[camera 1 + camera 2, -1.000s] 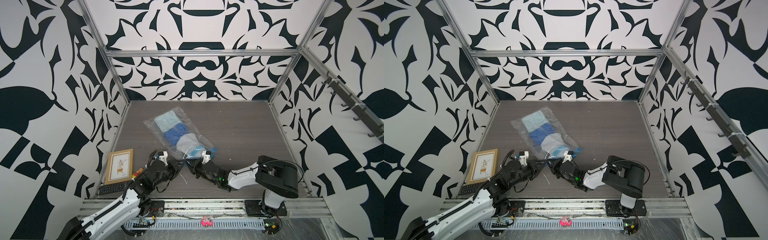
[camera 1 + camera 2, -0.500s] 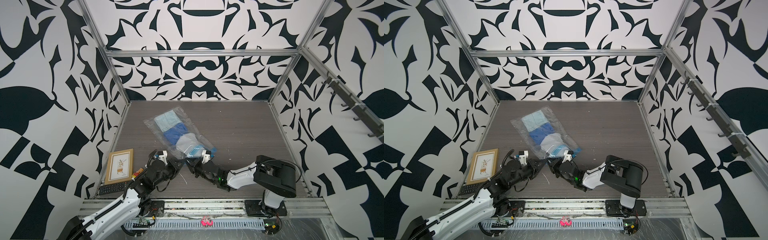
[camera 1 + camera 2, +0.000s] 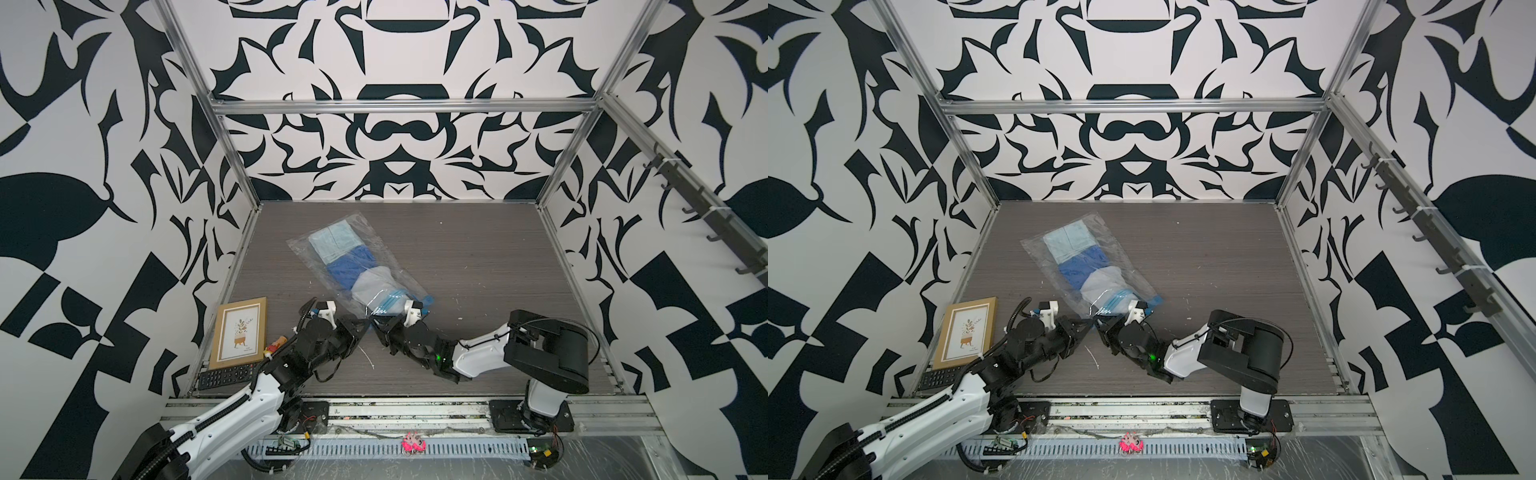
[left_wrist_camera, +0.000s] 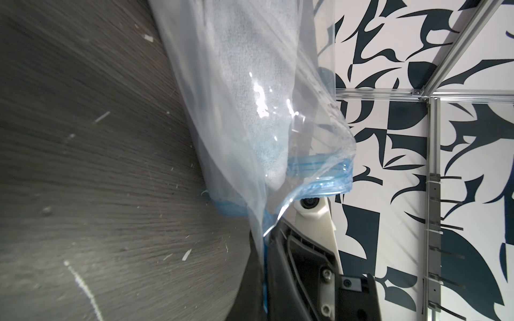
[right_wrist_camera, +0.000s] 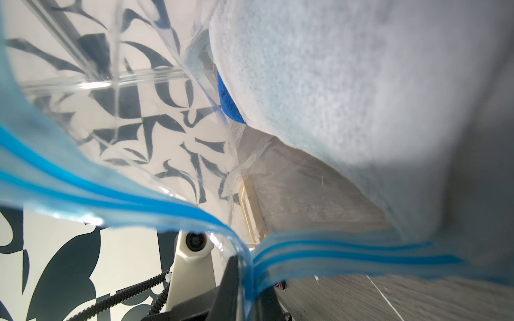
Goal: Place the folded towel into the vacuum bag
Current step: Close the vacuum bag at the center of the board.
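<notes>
Left gripper [image 3: 365, 326] and right gripper [image 3: 376, 329] each pinch the vacuum bag [image 3: 372, 250] at its blue mouth. A pale folded towel [image 3: 368, 286] lies inside.

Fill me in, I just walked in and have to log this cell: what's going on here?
Two robot arms are working on a clear vacuum bag lying on the table. The left gripper and right gripper are both shut on its mouth end, by the blue zip strip. A pale towel sits inside near the mouth, with a dark blue cloth deeper in.
</notes>
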Action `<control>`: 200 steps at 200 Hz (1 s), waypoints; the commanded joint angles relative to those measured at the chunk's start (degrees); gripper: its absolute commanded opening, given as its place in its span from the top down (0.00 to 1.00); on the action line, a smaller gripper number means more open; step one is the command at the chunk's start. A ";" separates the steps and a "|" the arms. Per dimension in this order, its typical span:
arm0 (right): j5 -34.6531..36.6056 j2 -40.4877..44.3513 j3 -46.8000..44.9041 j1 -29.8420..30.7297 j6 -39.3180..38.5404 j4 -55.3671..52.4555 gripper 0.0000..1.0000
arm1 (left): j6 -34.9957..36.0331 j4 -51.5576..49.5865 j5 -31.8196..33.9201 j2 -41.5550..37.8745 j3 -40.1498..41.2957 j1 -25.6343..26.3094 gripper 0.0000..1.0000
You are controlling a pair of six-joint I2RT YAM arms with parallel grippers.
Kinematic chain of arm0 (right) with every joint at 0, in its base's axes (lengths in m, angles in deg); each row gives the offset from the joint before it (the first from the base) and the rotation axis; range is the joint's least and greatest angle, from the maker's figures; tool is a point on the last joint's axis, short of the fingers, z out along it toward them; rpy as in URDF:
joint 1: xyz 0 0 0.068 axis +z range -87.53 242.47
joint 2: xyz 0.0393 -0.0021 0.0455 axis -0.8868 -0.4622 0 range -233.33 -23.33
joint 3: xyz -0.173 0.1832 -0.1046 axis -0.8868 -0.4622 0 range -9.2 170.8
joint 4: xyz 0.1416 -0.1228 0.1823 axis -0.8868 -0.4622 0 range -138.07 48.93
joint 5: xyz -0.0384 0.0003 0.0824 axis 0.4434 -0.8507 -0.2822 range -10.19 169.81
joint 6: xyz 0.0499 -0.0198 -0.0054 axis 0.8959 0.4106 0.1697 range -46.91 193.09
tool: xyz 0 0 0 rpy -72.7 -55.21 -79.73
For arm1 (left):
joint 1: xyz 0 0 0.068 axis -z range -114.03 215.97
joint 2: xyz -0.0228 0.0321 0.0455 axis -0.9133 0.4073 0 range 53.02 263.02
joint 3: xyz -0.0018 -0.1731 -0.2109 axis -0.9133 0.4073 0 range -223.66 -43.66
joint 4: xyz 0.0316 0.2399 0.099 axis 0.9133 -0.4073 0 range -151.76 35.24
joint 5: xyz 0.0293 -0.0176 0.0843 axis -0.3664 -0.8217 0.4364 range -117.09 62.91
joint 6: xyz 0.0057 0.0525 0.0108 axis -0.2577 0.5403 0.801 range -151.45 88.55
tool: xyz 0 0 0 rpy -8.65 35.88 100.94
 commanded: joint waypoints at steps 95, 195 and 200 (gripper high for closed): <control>1.88 4.77 -1.60 0.43 -2.48 0.88 0.54 | 0.40 4.42 -0.30 0.08 -1.90 0.81 1.00; 2.54 4.84 -1.92 0.44 -2.62 2.26 0.89 | 0.67 2.67 0.13 -0.76 -1.96 0.81 1.00; 2.56 4.96 -1.83 0.43 -2.64 2.13 0.91 | 0.67 2.58 0.13 -0.90 -2.02 0.81 1.00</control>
